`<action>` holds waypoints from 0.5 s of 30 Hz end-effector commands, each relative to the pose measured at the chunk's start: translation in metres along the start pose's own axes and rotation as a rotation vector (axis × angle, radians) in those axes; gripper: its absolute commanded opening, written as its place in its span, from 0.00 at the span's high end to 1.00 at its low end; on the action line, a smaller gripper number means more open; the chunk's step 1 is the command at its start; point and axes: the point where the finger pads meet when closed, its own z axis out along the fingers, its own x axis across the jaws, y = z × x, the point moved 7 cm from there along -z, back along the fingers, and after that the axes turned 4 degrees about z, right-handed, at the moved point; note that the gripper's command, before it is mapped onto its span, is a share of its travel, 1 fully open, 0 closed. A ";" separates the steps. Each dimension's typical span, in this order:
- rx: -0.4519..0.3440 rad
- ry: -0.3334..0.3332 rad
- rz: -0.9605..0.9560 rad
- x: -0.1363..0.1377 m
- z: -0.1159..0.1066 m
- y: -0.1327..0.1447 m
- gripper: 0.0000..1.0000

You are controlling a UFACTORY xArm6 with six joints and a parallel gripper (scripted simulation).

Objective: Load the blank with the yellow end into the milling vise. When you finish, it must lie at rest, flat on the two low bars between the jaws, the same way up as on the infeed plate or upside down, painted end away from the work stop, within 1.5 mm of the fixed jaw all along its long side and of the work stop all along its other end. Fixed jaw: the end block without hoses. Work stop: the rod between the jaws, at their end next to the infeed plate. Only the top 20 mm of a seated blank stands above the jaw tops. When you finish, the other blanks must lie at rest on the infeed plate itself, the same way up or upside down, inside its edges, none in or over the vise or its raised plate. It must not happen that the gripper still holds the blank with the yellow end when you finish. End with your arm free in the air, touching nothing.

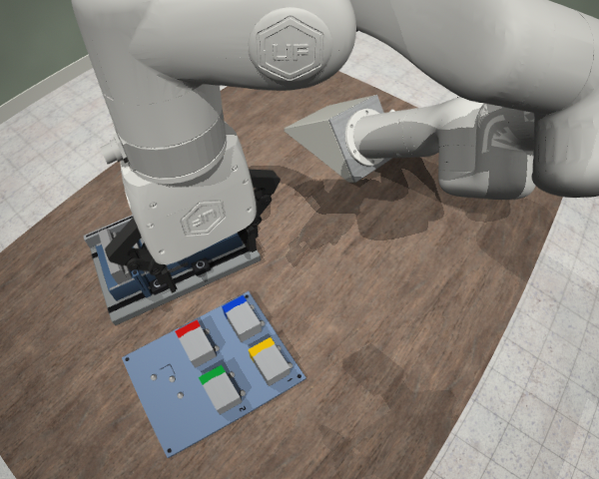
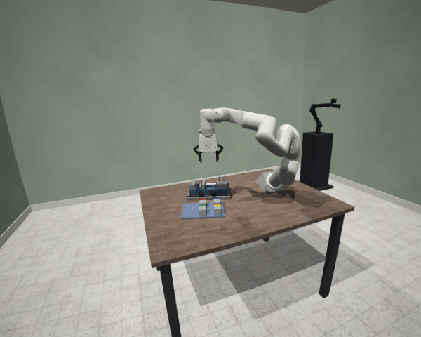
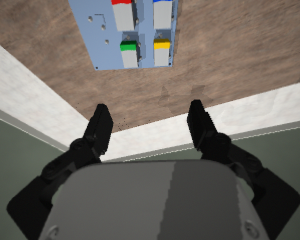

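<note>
A: Starting at the left of the top view, what sits there?

B: The vise (image 1: 135, 278), at about 9 o'clock from the middle of the table (image 1: 371, 288). The arm's wrist housing covers most of it, so I can't tell how its jaws stand. Its raised plate ends near the table's left edge.

A: And the gripper?

B: In the side view the gripper (image 2: 208, 156) hangs high above the vise, well apart from everything on the table. Its fingers are spread wide with nothing between them; the wrist view shows only table and floor in the gap.

A: Moving right, where is the yellow-ended block?

B: On the blue plate (image 1: 150, 407), which lies at 5 o'clock from the vise, apart from it with a strip of bare wood between. The yellow block (image 1: 270, 360) is at the plate's right side, just inside that edge, yellow end pointing toward the vise. The blue block (image 1: 242, 315) is at 11 o'clock from it, the green block (image 1: 218, 387) at 8 o'clock, the red block (image 1: 196, 342) at 9 o'clock.

A: Room around it?

B: Narrow gaps separate the four blocks. To the right of the plate the wood runs out to the table's curved edge, crossed only by shadow.
</note>
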 end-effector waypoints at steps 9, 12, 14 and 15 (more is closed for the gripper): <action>0.001 -0.003 -0.001 -0.005 -0.001 -0.003 0.00; 0.001 -0.003 -0.001 -0.005 -0.001 -0.003 0.00; 0.001 -0.003 -0.001 -0.005 -0.001 -0.003 0.00; 0.001 -0.003 -0.001 -0.005 -0.001 -0.003 0.00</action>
